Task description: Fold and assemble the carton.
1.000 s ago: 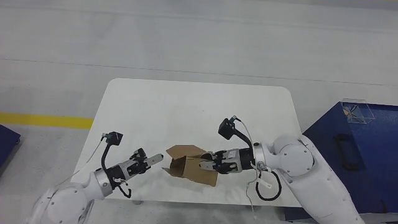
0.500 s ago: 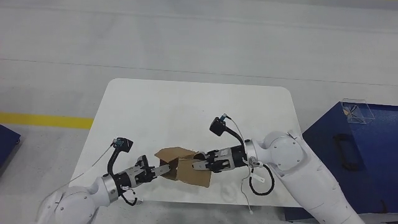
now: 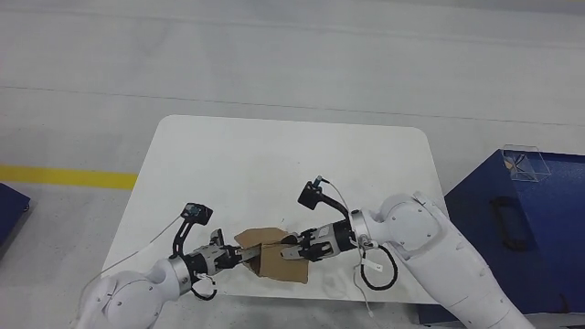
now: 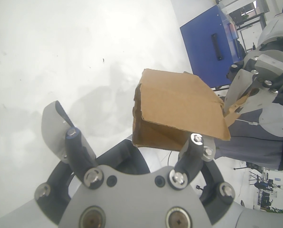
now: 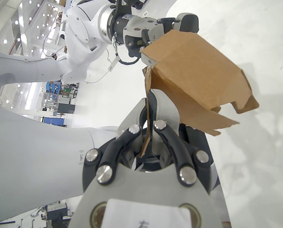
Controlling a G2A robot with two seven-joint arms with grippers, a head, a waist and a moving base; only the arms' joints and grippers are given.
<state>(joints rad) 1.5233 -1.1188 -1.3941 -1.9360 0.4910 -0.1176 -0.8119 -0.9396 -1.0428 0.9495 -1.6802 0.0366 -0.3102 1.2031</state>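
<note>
Carton (image 3: 279, 258), half-formed, is held over the near edge of the table (image 3: 274, 155) between both claws. Right claw (image 5: 149, 110) pinches one flap (image 5: 148, 88) tight. Left claw (image 4: 129, 129) is wide open, one finger apparently under a loose flap (image 4: 184, 105). Press that flap inward slowly while the right holds firm.

Carton (image 3: 279, 263) btwn L tool (image 3: 248, 254), R tool (image 3: 291, 250)

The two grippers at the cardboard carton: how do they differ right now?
The left gripper has its fingers spread wide, while the right gripper is shut, pinching a thin flap of the carton. The left gripper has one finger at the carton's open end and the other out over the table; the right gripper has both fingers on cardboard. They meet the carton from opposite sides. Both have two fingers and work on the same carton.
</note>
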